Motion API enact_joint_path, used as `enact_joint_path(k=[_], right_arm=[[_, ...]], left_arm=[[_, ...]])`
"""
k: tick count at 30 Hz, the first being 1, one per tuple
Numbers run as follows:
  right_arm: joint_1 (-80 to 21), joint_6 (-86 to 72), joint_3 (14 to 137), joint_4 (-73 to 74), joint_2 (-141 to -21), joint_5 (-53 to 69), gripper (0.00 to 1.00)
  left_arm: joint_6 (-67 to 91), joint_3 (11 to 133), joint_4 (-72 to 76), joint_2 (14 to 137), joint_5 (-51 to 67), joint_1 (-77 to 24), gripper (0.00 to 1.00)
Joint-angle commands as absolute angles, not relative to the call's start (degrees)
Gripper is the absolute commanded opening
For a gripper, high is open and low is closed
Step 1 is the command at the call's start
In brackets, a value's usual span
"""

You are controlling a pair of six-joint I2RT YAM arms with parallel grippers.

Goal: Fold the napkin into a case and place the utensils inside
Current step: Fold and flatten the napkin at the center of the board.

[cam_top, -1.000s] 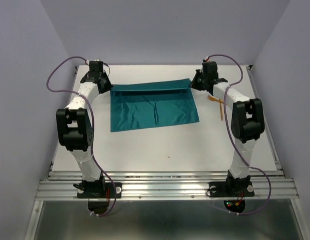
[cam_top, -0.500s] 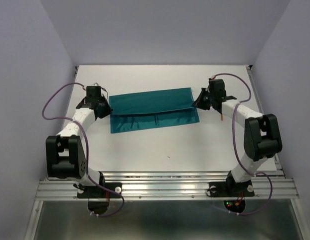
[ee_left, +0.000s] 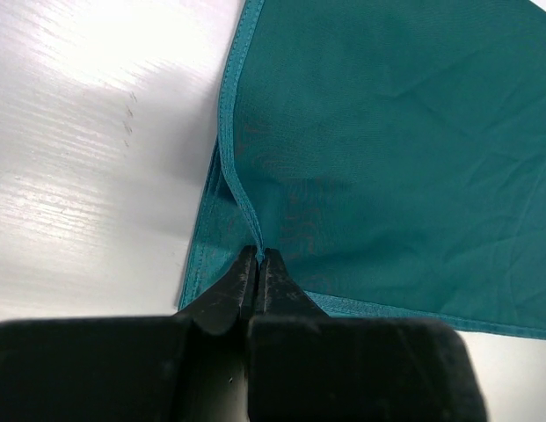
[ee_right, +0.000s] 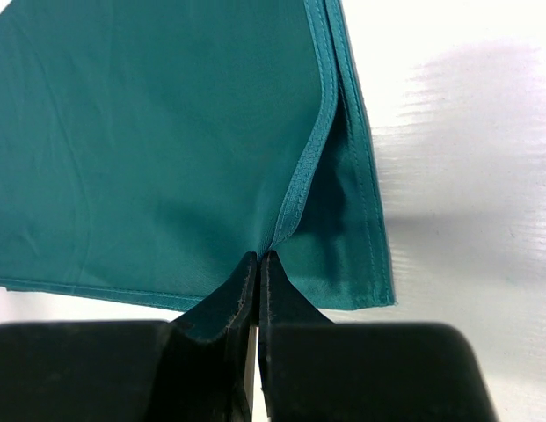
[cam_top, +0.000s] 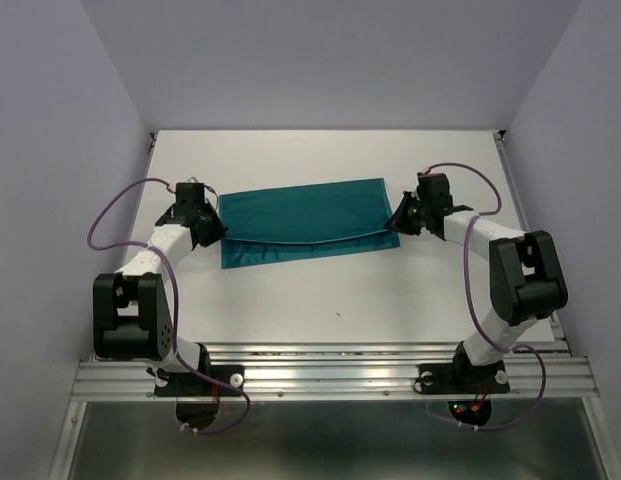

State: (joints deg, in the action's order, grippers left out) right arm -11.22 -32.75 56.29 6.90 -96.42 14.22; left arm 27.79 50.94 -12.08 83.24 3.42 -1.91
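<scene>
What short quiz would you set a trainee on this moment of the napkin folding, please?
1. True or false: the left gripper is shut on the hem of the thin teal cloth napkin.
2. The right gripper pinches: A) the hem of the napkin's upper layer; B) the napkin's centre; C) an orange fork.
3. Fill in: in the top view, a strip of the lower layer shows uncovered along the napkin's ___ edge (near or far).

Key: 1 true; 2 A; 3 near.
</scene>
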Motion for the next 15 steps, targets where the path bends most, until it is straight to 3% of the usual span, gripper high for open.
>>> enact_joint_path(k=[1,15], right_arm=[[-11.25,-33.4,56.6,2.72,-94.83,15.12,0.01],[-11.25,-33.75,55.99,2.55,-93.87,14.94,0.01]], left_arm=[[28.65,49.57,-10.55,81.39,3.16,-2.37,0.0],[28.83,49.04,-10.99,81.74,3.78,-2.72,0.0]])
